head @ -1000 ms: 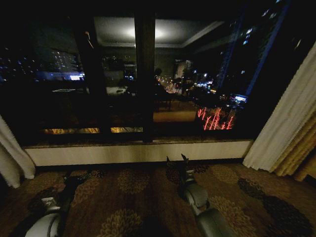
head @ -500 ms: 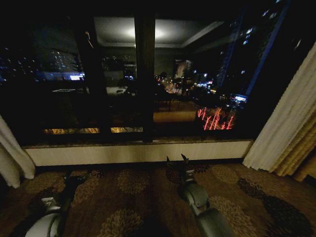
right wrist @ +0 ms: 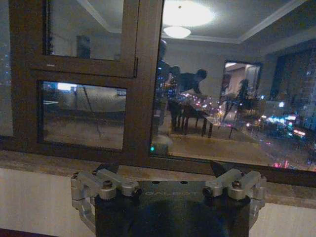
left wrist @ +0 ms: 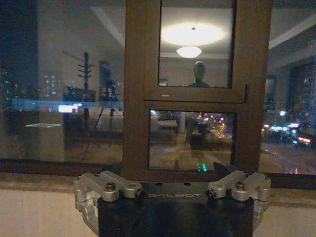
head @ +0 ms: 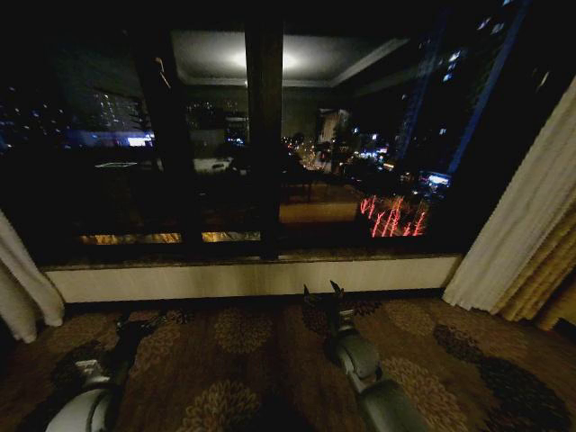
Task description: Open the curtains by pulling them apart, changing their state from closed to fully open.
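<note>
The two thin off-white curtains with many long folds are seen pulled far apart in the head view. The left curtain (head: 22,288) is bunched at the left edge of the big dark window (head: 261,144). The right curtain (head: 517,225) is gathered at the right edge, just beside a thick golden-brown drape (head: 547,279). The glass between them is left bare, and city lights are seen through it. The left gripper (head: 142,322) is held low over the brown flower-patterned carpet (head: 243,360), near the white wall strip (head: 243,277) under the window. The right gripper (head: 326,297) is held low too, near the middle. Both grippers are spread wide, and nothing is held in them.
</note>
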Available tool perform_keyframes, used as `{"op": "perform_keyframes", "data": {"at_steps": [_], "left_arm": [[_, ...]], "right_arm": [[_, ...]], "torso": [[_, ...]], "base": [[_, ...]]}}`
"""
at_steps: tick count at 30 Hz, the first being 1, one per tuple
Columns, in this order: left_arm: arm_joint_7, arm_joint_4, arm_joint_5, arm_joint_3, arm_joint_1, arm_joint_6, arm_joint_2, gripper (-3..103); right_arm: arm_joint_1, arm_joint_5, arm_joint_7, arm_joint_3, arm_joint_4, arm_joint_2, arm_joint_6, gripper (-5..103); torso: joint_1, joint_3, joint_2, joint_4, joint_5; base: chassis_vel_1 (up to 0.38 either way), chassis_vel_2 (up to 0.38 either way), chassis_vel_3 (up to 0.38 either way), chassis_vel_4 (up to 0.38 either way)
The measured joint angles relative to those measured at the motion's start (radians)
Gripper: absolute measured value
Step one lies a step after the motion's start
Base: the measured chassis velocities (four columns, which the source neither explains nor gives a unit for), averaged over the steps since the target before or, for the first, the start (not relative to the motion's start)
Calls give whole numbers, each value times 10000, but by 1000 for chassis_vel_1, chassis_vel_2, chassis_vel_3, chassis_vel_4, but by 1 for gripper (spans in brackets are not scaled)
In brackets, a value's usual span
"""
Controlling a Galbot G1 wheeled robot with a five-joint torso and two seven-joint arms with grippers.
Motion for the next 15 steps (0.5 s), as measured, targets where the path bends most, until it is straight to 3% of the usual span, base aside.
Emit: {"op": "perform_keyframes", "data": {"at_steps": [15], "left_arm": [[0, 0, 0, 0, 0, 0, 0, 100]], "right_arm": [[0, 0, 0, 0, 0, 0, 0, 100]], "torso": [[0, 0, 0, 0, 0]], "base": [[0, 0, 0, 0]]}}
